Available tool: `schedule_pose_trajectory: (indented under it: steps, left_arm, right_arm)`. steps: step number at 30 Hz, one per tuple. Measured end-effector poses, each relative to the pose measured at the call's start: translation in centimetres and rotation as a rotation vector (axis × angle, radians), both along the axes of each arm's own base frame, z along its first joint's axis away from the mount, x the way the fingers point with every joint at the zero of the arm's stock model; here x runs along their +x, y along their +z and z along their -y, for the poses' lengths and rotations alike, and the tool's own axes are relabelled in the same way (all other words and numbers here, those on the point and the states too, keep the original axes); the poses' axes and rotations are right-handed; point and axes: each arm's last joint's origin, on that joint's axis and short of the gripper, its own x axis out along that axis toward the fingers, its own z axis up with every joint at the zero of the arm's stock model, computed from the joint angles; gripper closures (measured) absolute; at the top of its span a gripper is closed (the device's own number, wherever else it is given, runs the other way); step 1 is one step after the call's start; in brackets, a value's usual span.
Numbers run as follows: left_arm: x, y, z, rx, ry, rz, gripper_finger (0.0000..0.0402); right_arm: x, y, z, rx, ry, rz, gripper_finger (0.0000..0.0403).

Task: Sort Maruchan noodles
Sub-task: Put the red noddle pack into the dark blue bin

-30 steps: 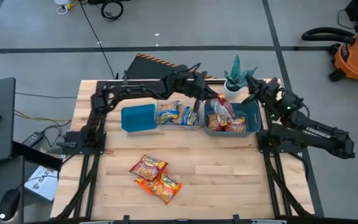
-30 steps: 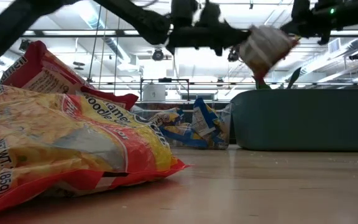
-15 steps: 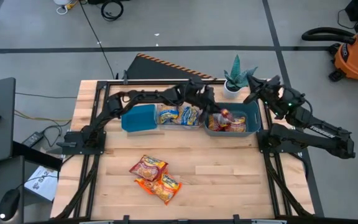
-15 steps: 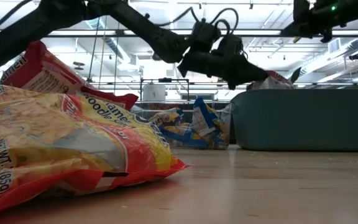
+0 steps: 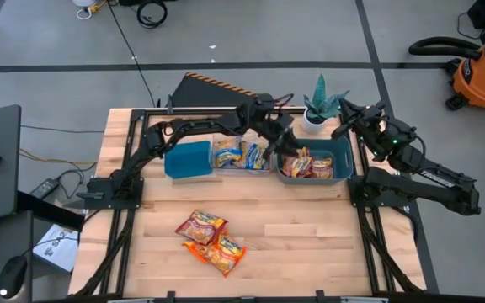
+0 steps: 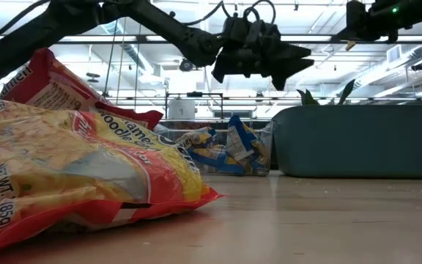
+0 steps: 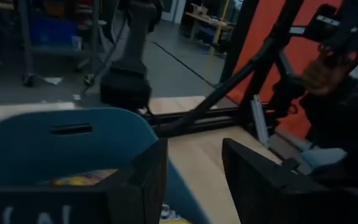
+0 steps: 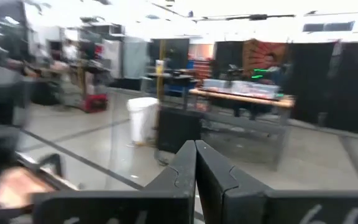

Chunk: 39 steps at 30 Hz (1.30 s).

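1. Hovering over the near-left edge of the right-hand teal bin (image 5: 343, 160), just right of centre in the high view, the left gripper (image 5: 283, 143) has its jaws spread apart with nothing between them; the left wrist view shows a clear gap between the dark fingers (image 7: 138, 180).
2. The right gripper (image 5: 349, 115) waits at the upper right of the table beside a potted plant (image 5: 318, 103), its jaws pressed together and empty.
3. Red-pink-and-yellow packets (image 5: 310, 164) lie in that right bin, blue-and-yellow packets (image 5: 241, 156) sit in the clear middle bin (image 5: 242, 171), and a teal bin (image 5: 187, 159) to their left looks empty.
4. Two orange-red packets (image 5: 211, 239) lie unsorted on the bare wood at the lower centre of the high view, one overlapping another; they fill the left of the low view (image 6: 79, 169).
5. Judged risk: the overlapping packets may lead the jaws to pinch two at once or slip off the crinkly film.
6. Swinging back low, the left arm could clip the bin wall and shift the bins.
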Motion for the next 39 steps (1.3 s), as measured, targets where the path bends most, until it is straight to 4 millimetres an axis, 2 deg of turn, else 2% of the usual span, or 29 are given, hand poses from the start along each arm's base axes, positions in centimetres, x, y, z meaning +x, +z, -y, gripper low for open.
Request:
schedule_pose_trajectory:
  steps: [3,6,10,13,15,20,25,30,35,39]
  left_arm:
    - [-0.3,1.4,0.6,0.045,-0.011,0.013,0.0242]
    - [-0.8,2.7,3.3,0.081,0.000,-0.091,0.0243]
    - [-3.0,2.3,7.4,0.232,0.122,-0.457,0.0255]
    - [-5.0,3.1,10.4,0.379,0.286,-0.685,0.0259]
    - [-6.2,3.5,12.8,0.458,0.304,-0.800,0.0259]
    - [-9.1,2.4,17.5,0.565,0.146,-1.079,0.0260]
    - [-10.6,2.2,19.3,0.573,0.131,-1.158,0.0260]
    - [-12.1,1.8,20.7,0.508,0.287,-1.209,0.0260]
    - [-13.1,0.1,22.6,0.403,0.382,-1.323,0.0260]
    - [-13.2,-0.3,24.0,0.309,0.390,-1.345,0.0260]
  right_arm:
    - [0.4,0.0,-0.3,0.029,0.167,0.052,0.0391]
    - [0.9,-0.3,-0.9,0.128,0.431,0.115,0.0391]
    - [0.9,-0.1,-1.7,0.233,0.665,0.212,0.0390]
    - [0.5,0.1,-2.3,0.266,0.766,0.242,0.0391]
    - [0.4,-0.1,-2.6,0.289,0.797,0.229,0.0391]
    - [0.7,-1.0,-3.0,0.339,0.816,0.184,0.0391]
    - [1.4,-3.0,-3.1,0.374,0.819,0.138,0.0392]
    - [1.7,-4.4,-3.3,0.361,0.813,0.094,0.0392]
    - [2.4,-6.3,-3.7,0.244,0.848,0.144,0.0392]
    - [2.7,-7.4,-3.9,0.128,0.873,0.181,0.0392]
